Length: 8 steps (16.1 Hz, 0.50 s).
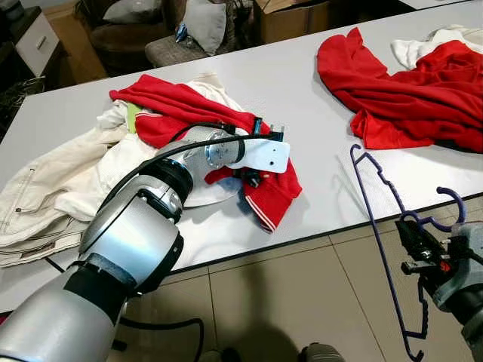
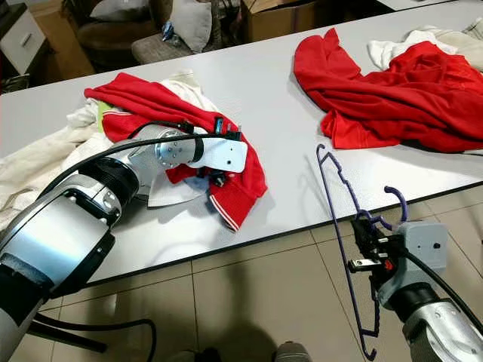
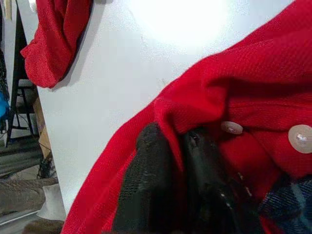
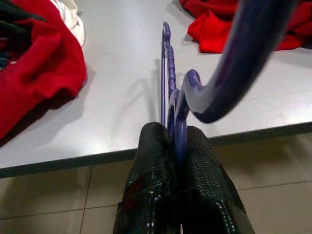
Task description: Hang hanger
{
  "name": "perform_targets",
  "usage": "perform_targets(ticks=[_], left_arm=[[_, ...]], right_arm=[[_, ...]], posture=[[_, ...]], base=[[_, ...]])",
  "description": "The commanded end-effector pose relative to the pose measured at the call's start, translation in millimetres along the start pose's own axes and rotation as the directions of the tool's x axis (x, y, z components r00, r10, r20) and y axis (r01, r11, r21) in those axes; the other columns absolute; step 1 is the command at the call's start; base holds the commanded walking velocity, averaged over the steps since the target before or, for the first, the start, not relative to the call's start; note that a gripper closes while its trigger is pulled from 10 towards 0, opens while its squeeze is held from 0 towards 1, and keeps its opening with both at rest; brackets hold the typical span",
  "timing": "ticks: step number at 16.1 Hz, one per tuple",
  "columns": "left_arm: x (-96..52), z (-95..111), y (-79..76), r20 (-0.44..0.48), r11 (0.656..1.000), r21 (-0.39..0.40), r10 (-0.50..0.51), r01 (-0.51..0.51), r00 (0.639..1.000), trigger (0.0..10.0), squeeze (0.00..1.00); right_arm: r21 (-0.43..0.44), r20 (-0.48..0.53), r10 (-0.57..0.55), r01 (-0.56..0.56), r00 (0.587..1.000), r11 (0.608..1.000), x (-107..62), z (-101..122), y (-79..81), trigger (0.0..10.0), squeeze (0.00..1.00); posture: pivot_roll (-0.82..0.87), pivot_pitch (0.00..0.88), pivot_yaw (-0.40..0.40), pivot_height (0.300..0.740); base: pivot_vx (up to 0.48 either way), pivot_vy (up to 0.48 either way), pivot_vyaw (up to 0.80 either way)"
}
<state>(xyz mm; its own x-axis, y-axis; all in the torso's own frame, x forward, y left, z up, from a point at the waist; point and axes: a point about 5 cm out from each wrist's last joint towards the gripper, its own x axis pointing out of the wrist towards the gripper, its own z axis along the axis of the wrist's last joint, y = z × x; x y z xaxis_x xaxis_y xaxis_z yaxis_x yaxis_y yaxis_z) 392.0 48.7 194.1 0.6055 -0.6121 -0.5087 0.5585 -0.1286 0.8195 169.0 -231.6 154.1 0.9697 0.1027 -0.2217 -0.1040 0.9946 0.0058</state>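
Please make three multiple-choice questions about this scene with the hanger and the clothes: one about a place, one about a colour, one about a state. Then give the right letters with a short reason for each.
1. Where is the right hand?
A. Over the table's middle
B. Off the table's near edge, above the tiled floor
C. Inside the cardboard box

2. What colour is the hanger?
A. Purple
B. Green
C. White

3. What is the left hand doing?
A. Hanging open
B. Pinching the red shirt
C. Holding the hanger

Answers: 1 B, floor tiles lie beneath it. 2 A, its frame is purple. 3 B, red cloth sits between its fingers.
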Motion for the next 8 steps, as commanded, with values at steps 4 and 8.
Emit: perform_targets(ticks=[4,8], left_arm=[[-5.6,-0.6,11.0,0.008,0.999,-0.039,0.006,-0.005,1.0,0.0,0.0],[-7.7,1.8,19.5,0.069,0.97,-0.239,0.072,-0.053,0.995,0.0,0.0]], right_arm=[[0.007,-0.008,-0.007,0.007,1.0,1.0,4.4,-2.8,0.7,10.0,0.0],[0.013,0.059,0.024,-0.025,0.998,1.0,11.8,3.8,5.2,10.0,0.0]], posture=[[-0.35,0.08,0.166,0.74],[-0.34,0.031,0.194,0.74]], base=[[0.0,0.0,0.0],[0.0,0.0,0.0]])
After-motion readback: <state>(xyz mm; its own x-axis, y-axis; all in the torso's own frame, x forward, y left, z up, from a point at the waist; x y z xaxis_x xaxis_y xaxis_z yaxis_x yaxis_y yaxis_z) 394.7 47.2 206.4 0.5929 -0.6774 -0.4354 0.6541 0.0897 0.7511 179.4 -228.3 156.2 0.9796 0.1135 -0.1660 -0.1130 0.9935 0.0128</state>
